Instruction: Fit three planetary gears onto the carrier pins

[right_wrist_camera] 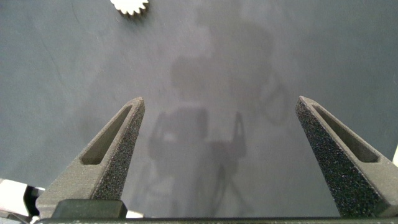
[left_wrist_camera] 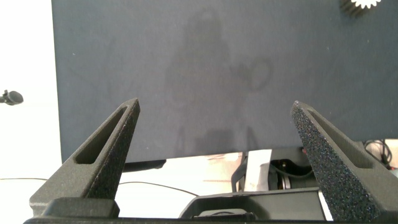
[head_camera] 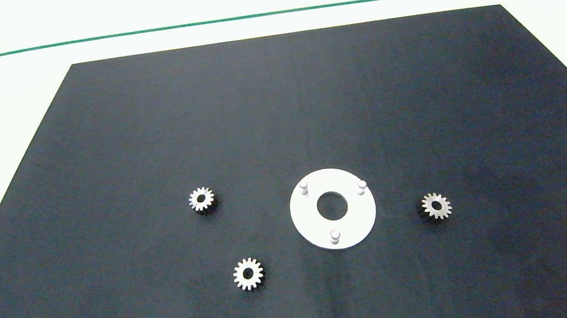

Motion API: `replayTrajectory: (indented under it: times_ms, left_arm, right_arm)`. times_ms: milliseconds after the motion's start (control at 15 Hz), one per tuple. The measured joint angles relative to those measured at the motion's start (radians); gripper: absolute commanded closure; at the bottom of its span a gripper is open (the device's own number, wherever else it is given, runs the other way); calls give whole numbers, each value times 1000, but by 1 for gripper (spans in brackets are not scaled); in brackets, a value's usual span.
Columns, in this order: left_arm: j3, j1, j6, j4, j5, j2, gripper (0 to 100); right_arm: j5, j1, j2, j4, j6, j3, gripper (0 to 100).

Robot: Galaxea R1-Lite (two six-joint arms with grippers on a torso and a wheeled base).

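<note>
Planetary gears: all three lie flat on the black mat [head_camera: 146,117], bores up, none on a pin yet. One sits right of the white disc [head_camera: 303,222] at [head_camera: 436,206], two on its left: the far one [head_camera: 202,199] and the near one [head_camera: 248,273]. Carrier pins [head_camera: 335,236] stand bare in a triangle around the disc's centre hole.

Right gripper [right_wrist_camera: 219,109] shows only as a tip at the near right edge of the head view. Its fingers are spread wide with nothing between them, and it looks closest to the right gear, which sits ahead of it toward the disc.

Left gripper [left_wrist_camera: 216,111] is out of the head view, also spread and empty over the mat's near edge.

Gears have no long axis, so any grip angle works. Open mat surrounds each gear, well apart from the disc.
</note>
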Motion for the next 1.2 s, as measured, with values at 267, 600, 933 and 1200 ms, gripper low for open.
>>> replayTrajectory:
  times_ms: [267, 600, 933, 1200]
  left_arm:
    - [-1, 3, 0, 1, 3, 1, 0]
    - [-7, 6, 0, 1, 3, -7, 0]
    - [-4, -2, 0, 1, 3, -15, 0]
    - [4, -7, 0, 1, 0, -26, 0]
  right_arm:
    - [-13, 149, 161, 12, -3, -67, 0]
    - [-32, 227, 373, -119, -2, -108, 0]
    - [-33, 256, 529, -134, 1, -177, 0]
    - [-34, 285, 602, -134, 3, -226, 0]
